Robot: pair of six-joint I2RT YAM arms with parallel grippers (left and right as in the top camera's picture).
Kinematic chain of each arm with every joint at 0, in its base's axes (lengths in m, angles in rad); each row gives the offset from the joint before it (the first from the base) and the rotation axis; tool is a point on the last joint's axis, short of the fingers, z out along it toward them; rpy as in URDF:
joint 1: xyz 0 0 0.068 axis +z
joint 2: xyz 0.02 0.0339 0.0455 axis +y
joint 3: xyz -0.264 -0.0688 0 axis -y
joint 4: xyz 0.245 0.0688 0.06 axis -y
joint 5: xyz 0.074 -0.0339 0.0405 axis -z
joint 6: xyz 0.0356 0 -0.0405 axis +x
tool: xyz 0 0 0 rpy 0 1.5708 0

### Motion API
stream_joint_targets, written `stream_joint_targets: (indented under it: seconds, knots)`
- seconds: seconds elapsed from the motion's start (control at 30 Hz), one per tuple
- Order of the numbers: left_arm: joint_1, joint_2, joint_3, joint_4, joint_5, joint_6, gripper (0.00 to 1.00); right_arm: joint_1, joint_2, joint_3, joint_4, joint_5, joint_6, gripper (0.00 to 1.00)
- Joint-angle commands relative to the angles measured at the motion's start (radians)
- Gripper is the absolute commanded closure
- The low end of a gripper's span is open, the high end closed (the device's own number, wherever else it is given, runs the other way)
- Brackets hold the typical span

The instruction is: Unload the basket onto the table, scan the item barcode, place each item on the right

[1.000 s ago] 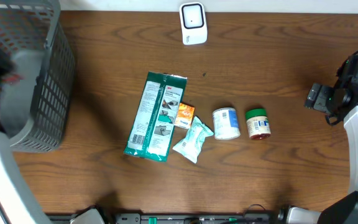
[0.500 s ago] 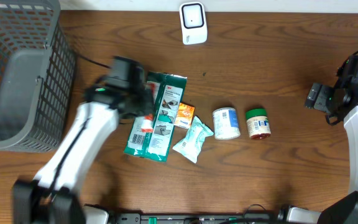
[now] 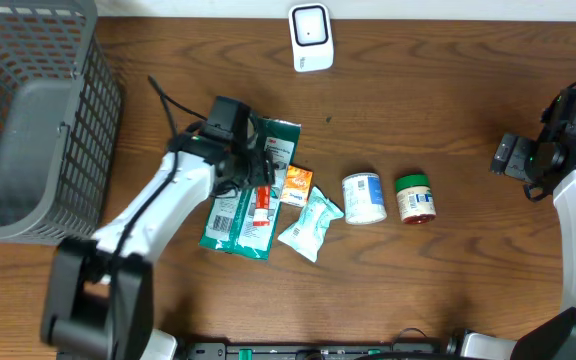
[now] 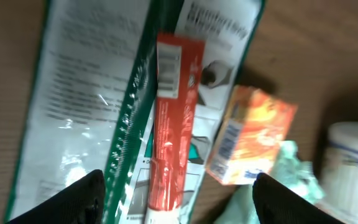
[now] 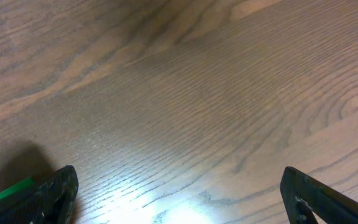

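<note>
A red tube [image 4: 176,124] with a white barcode label at its far end lies loose on the big green-and-white package [image 4: 86,93]. My left gripper [image 4: 176,205] hangs just above it, open, with one finger on each side of the tube and neither touching it. From overhead the tube [image 3: 261,205] sits on the package [image 3: 238,225], right under the left gripper [image 3: 256,178]. The white scanner [image 3: 311,38] stands at the table's far edge. At the far right my right gripper [image 3: 513,157] is open over bare wood [image 5: 179,112].
A grey wire basket [image 3: 28,120] fills the far left corner. Beside the package lie an orange box [image 3: 296,184], a teal pouch [image 3: 311,225], a white can [image 3: 364,198] and a green-lidded jar [image 3: 415,197].
My left arm swung from the basket to the green package, and its jaws opened and let go of the red tube there. The right arm has not moved.
</note>
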Motion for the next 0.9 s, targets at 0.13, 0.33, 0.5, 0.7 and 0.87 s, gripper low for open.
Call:
stream_joint_targets:
  seconds: [0.13, 0.33, 0.5, 0.7, 0.87]
  knots:
    - [0.211, -0.268, 0.027, -0.010, -0.097, 0.035, 0.25, 0.003, -0.005, 0.011, -0.002, 0.008, -0.006, 0.01]
    - [0.354, -0.303, 0.027, -0.016, -0.096, 0.036, 0.14, 0.003, -0.005, 0.011, -0.002, 0.008, -0.006, 0.01]
    - [0.374, -0.303, 0.027, -0.016, -0.096, 0.036, 0.14, 0.003, -0.005, 0.011, -0.002, 0.008, -0.006, 0.01]
    - [0.374, -0.303, 0.027, -0.016, -0.096, 0.036, 0.13, 0.003, -0.005, 0.011, -0.002, 0.008, -0.006, 0.01]
    - [0.374, -0.303, 0.027, -0.016, -0.096, 0.036, 0.13, 0.003, -0.005, 0.011, -0.002, 0.008, -0.005, 0.01]
